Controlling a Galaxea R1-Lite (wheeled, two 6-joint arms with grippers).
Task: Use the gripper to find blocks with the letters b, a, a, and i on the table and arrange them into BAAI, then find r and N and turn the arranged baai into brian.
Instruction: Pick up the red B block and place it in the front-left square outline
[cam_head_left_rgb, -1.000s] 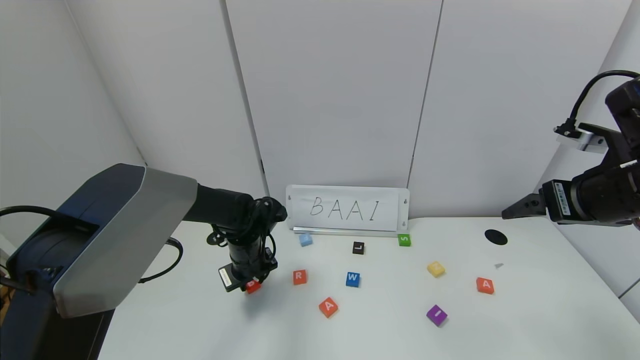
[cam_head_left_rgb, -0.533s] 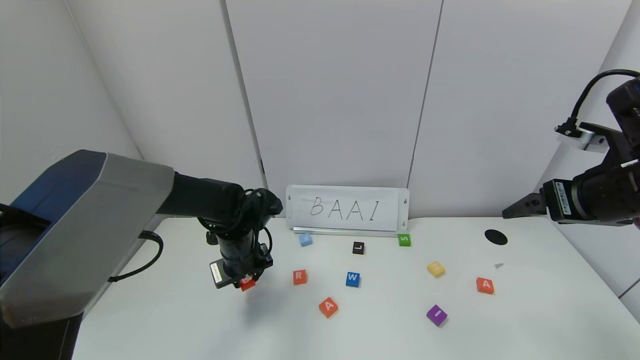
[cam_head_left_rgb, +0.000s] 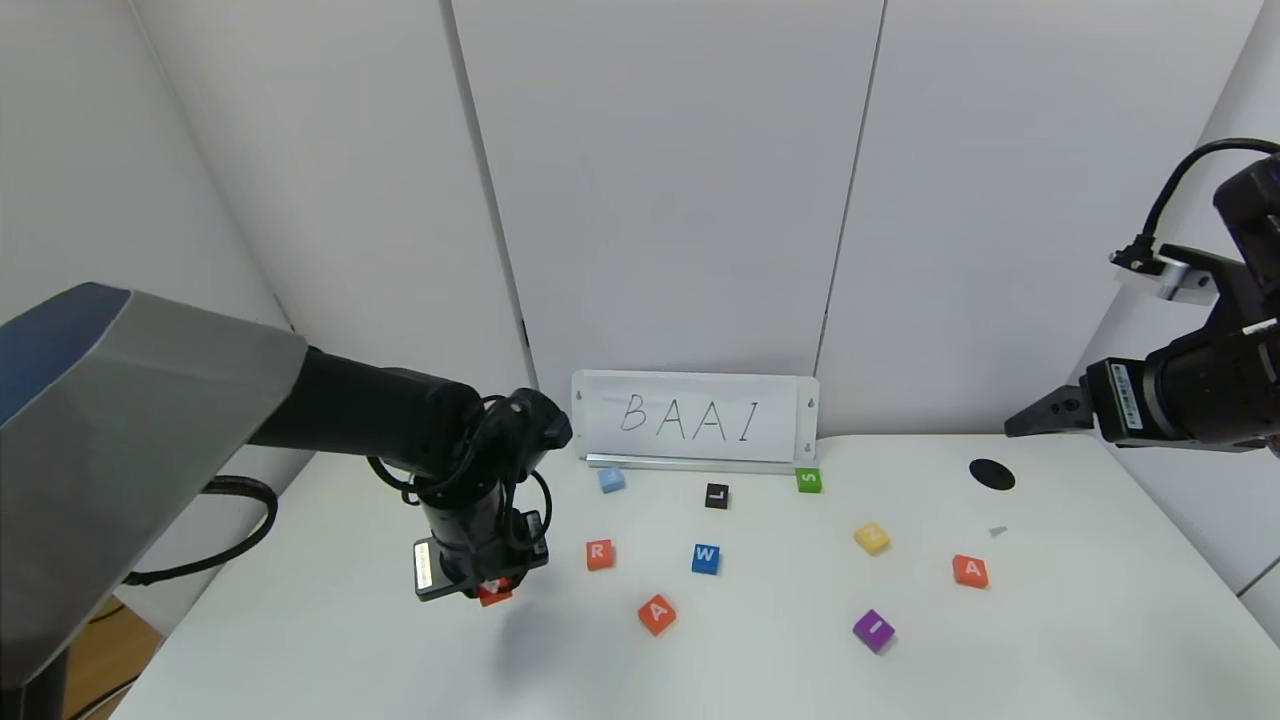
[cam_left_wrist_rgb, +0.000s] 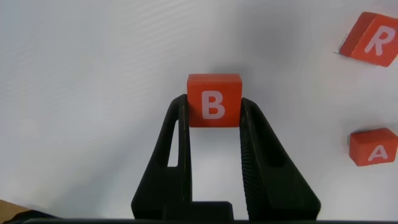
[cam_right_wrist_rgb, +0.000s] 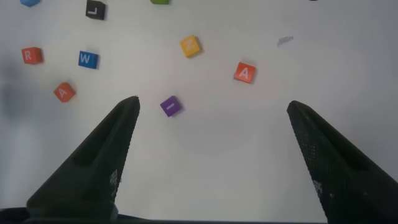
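Left gripper has drifted toward 7 o'clock, clamped on the B block, held just off the table. Right gripper parked wide open, empty, at 3 o'clock. Set B flat, leftmost, leaving room for three letters.

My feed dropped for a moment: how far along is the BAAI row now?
Nothing is arranged yet. In hand: the left end effector is shut on the B block, above the table. Left: both A blocks, the purple I, then R and the yellow N. The right end effector hangs open, idle.
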